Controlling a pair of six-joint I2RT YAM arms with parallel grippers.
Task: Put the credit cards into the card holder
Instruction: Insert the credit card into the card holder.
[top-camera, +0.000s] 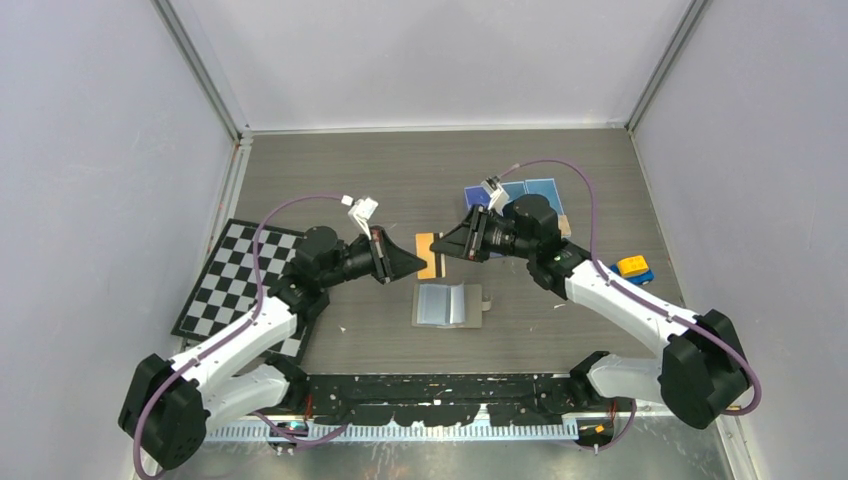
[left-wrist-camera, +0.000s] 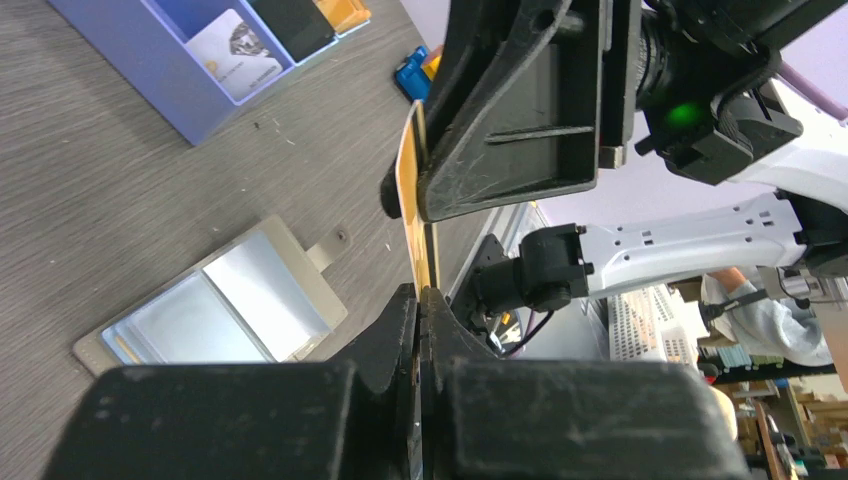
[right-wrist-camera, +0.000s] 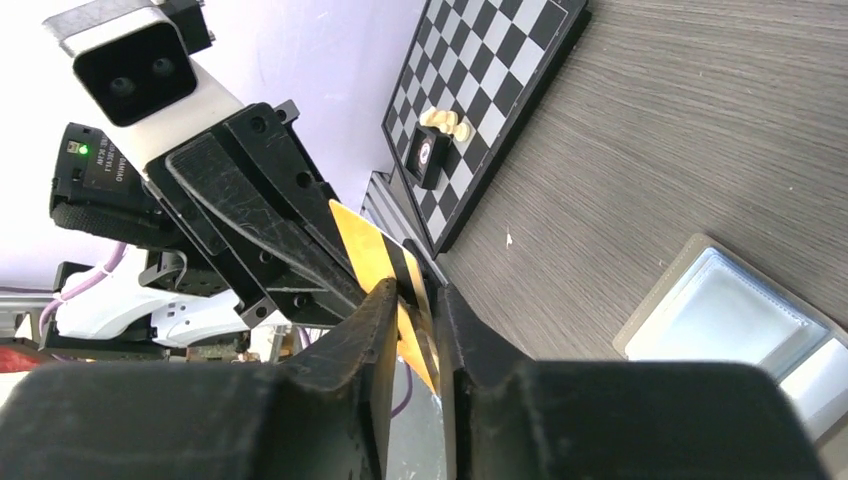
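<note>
Between the two grippers, mid-table: orange card (top-camera: 428, 256), with a dark stripe along it.
Left gripper (top-camera: 415, 262): closed on the card. In the left wrist view the card's near edge rises straight out of the seam between the fingers (left-wrist-camera: 400, 320), with no gap showing.
Right gripper (right-wrist-camera: 415, 298): reaches in from the right and meets the card from the opposite side. Its fingers (right-wrist-camera: 370, 330) stand a little apart with the card slanting through the gap. Whether the pads press the card cannot be told.
Card relative to fingers: one end lies in the left fingers and the other end between the right fingers. The two sets of fingertips face each other, close together.
Card holder (top-camera: 447, 303): lies open and flat on the table, pale blue inside up, snap tab to the right. It sits just near of the card and apart from both grippers.
Tray (left-wrist-camera: 140, 70): blue, far right of the holder. A whitish card (left-wrist-camera: 235, 55) lies in one compartment and a dark card (left-wrist-camera: 295, 25) in the next.
Chessboard (top-camera: 240, 280): left side, under the left arm.
Block (top-camera: 633, 267): yellow and blue, at the right edge.
</note>
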